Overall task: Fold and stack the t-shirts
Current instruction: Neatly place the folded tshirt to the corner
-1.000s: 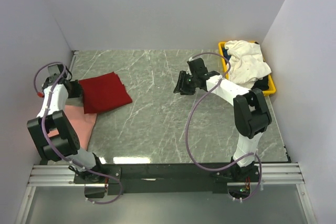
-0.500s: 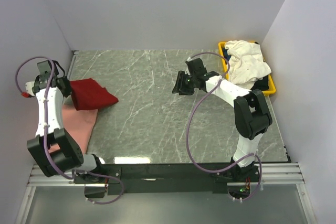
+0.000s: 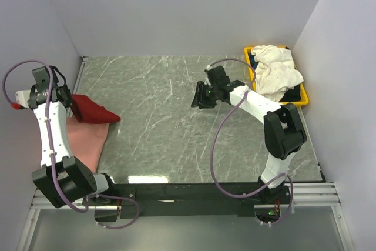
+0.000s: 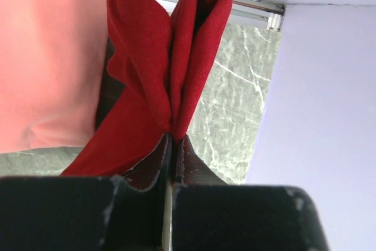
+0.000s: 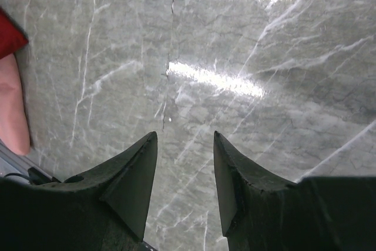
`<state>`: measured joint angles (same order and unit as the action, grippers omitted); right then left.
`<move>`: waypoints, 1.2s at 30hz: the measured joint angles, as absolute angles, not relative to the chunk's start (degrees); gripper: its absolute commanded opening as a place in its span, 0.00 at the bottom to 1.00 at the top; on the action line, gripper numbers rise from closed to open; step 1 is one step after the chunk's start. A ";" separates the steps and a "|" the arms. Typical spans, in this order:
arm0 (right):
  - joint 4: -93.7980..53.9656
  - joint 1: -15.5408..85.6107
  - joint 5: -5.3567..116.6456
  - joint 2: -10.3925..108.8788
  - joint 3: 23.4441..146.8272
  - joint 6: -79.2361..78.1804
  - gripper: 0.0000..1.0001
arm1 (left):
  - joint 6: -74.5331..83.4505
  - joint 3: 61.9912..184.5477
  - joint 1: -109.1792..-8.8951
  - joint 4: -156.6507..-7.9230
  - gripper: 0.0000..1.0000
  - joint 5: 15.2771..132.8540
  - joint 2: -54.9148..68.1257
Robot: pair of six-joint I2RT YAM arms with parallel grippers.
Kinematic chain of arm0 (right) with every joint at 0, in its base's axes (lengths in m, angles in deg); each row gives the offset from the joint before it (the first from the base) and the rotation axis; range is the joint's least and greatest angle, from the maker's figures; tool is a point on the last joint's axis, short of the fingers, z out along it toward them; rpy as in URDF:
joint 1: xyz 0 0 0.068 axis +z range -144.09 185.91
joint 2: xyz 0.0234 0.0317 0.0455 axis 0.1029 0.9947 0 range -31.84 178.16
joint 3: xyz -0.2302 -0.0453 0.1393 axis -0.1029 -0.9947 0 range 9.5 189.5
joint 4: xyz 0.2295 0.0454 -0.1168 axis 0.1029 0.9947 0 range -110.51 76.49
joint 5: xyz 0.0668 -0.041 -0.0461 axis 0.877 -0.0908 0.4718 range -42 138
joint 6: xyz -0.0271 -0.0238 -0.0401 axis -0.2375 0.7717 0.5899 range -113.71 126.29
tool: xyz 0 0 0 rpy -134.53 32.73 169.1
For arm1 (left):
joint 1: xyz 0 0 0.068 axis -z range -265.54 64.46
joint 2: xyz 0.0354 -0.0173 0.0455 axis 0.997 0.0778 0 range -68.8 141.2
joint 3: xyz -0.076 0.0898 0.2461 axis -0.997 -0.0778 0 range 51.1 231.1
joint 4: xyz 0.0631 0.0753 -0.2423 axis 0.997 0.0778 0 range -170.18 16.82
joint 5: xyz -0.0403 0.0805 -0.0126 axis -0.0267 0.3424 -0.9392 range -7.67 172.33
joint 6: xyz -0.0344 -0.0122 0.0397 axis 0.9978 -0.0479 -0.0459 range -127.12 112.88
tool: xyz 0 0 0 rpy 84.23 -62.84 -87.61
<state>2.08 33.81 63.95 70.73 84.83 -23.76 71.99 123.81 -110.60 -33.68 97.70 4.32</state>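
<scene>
At the far left the left claw [image 4: 170,145] is pinched tight on a bunched fold of the dark red shirt [image 3: 91,111]. The wrist view shows the cloth squeezed between the two fingers and rising from them in two lobes. The rest of that shirt trails toward the middle of the table [image 3: 164,127], with its loose end lying over the pink shirt [image 3: 82,136]. The pink shirt lies flat along the table's left edge, near the arms' bases. Further right, over the bare stone about mid-table, the right claw [image 3: 198,95] hangs with its fingers [image 5: 135,168] parted and nothing between them. It is well apart from every shirt. At the far right corner stands the yellow bin [image 3: 304,93], and the white shirt [image 3: 276,69] is heaped crumpled in it, spilling over the rim.
</scene>
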 measured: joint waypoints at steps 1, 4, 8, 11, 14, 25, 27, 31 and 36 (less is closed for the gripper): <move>2.43 33.81 63.86 70.55 84.88 -23.62 0.50 | 71.71 124.59 -110.60 -33.18 0.01 97.72 4.32; 3.50 33.81 63.49 69.74 84.96 -23.27 0.50 | 71.12 126.39 -110.66 -32.46 0.01 98.05 4.32; 4.42 33.81 62.96 68.45 85.33 -22.84 0.50 | 70.13 127.30 -111.03 -32.09 0.01 98.36 4.06; 4.66 33.81 62.55 67.78 85.36 -22.60 0.50 | 69.80 127.70 -111.23 -31.65 0.01 98.49 4.04; 4.90 33.81 62.44 67.64 85.36 -22.53 0.50 | 69.04 127.83 -111.62 -31.13 0.01 98.45 3.69; 4.92 33.98 62.44 67.62 85.36 -22.55 0.50 | 65.94 127.72 -113.59 -30.38 0.01 98.25 -0.49; 4.92 34.03 62.46 67.58 85.36 -22.55 0.50 | 65.48 126.95 -113.66 -30.29 0.01 98.10 -1.06; 4.81 34.16 62.44 66.66 84.81 -22.58 0.50 | 64.62 124.31 -113.94 -30.01 0.01 97.79 -2.24; 4.57 34.86 62.37 64.96 83.13 -22.58 0.50 | 63.38 120.92 -114.88 -29.64 0.01 97.62 -4.29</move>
<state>4.57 34.86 62.37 64.96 83.13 -22.58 63.38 120.92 -114.88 -29.64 97.62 -4.29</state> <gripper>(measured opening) 0.502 0.045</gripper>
